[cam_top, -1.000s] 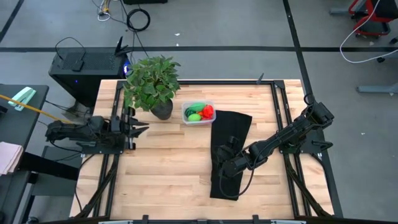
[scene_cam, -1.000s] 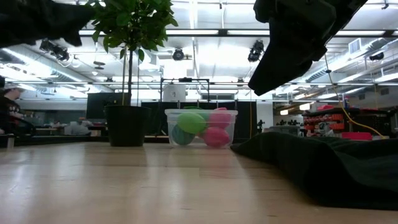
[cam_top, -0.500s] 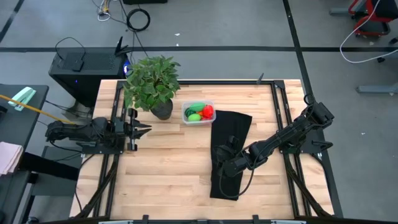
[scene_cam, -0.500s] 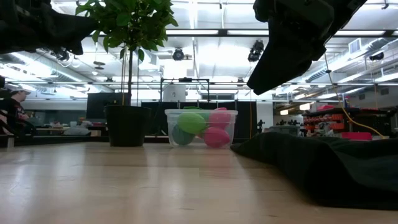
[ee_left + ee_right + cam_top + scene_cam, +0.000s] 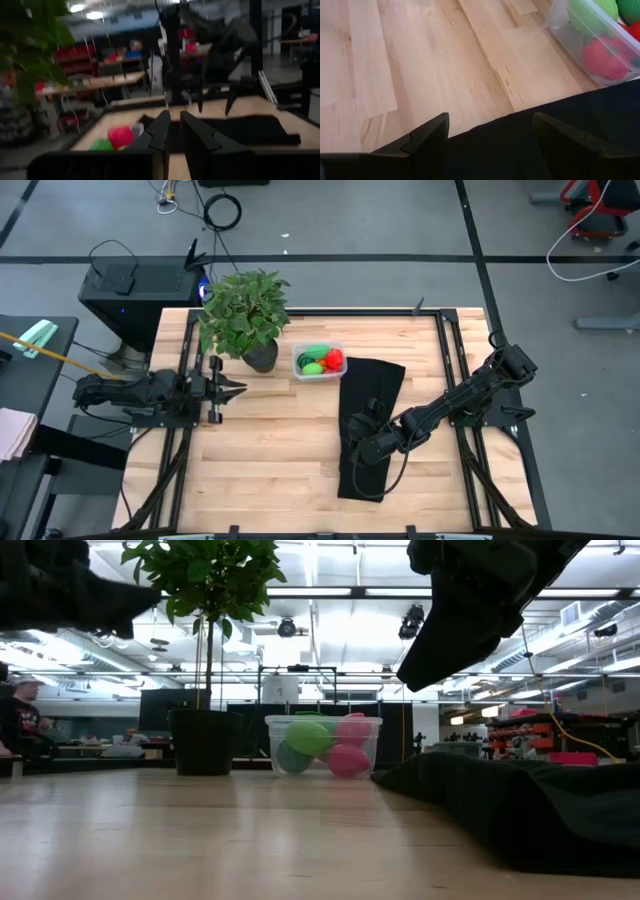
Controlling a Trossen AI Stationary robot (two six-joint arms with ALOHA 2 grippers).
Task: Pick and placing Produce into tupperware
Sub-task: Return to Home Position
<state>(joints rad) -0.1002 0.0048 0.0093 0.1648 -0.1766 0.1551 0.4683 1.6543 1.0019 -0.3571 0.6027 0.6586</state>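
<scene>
high: overhead, down | low: table-level, across | wrists: forward | shared: tupperware [image 5: 300, 373]

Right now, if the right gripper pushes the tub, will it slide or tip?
Likely slides, not tips: the tub is low, wide, flat on the smooth table. Produce fills it, so probably bottom-heavy yet light. The cloth beside it could snag it.
</scene>
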